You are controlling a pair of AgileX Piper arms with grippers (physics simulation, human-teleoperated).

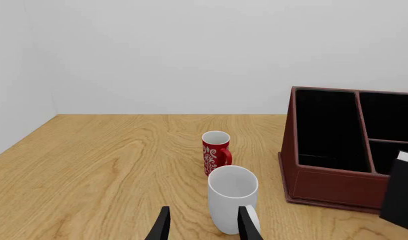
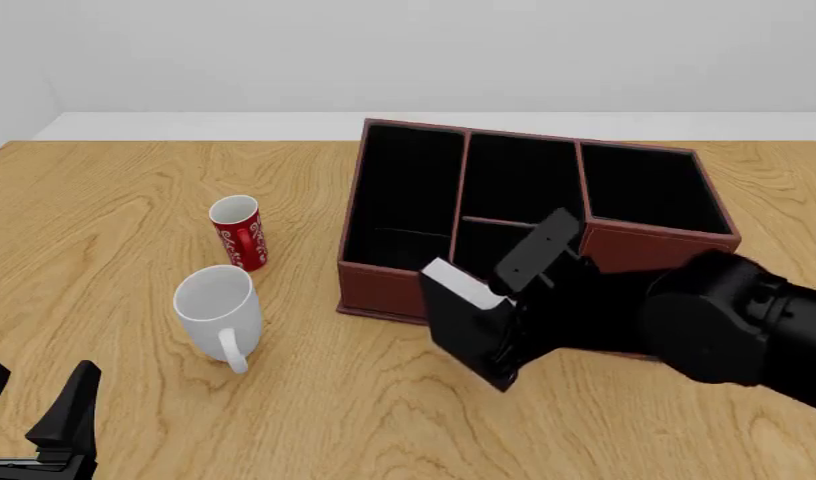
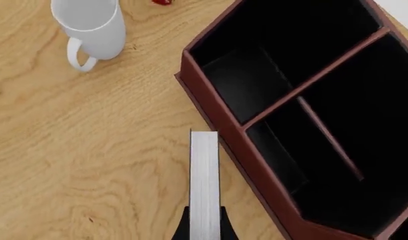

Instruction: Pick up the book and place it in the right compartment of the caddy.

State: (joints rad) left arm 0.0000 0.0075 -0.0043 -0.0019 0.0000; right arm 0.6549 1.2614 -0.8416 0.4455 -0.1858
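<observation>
Right pincer [image 2: 504, 352], at the end of the bulky black right arm [image 2: 728, 325], is clenched on the book [image 2: 459, 320], holding it lifted off the wooden bench [image 2: 115, 180] just in front of the caddy's near wall; in the right wrist view the two fingers [image 3: 182, 227] press either side of the book's white page edge [image 3: 205, 185], which runs forward beside the caddy's near corner. Largest of the objects, the caddy [image 2: 381, 300] is a reddish-brown box with a black lining, resting on the bench right of centre in the front view and divided into one long narrow section at its left, two small middle sections, and the right compartment [image 2: 642, 185], whose front wall stands taller than the rest; that compartment holds nothing visible, and the book is outside it, nearer the camera and in front of the middle sections. Left of the caddy stands a white mug [image 2: 220, 310], upright with its handle toward the camera, and just beyond it a smaller red patterned mug [image 2: 237, 233], also upright and apart from it. Left pincer [image 2: 35, 405], released with its jaws apart, hovers at the lower left of the front view, near the white mug [image 1: 232, 200] yet not touching it.
</observation>
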